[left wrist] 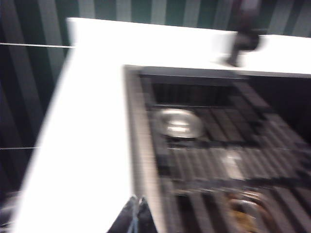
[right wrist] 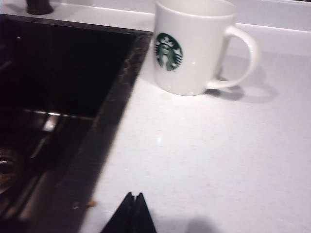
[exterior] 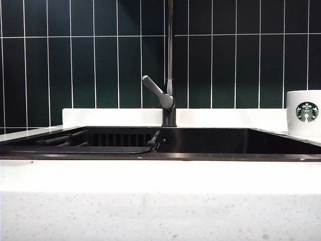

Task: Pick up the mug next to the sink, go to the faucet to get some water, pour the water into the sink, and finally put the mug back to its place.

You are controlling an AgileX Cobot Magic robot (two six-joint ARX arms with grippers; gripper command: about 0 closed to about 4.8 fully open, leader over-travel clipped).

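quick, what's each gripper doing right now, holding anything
left gripper: jaws nearly closed, most likely holding something thin, above the countertop beside the sink.
right gripper: jaws closed, holding nothing, short of the mug.

The only sign to be seen is the round green and white picture on the side of the white mug (exterior: 304,112). It shows a lady with a crown and a star on top, the Starbucks sign. In the exterior view it sits at the far right edge of the frame. In the right wrist view the same mug (right wrist: 192,46) is near the top middle. No words or numbers can be read anywhere.
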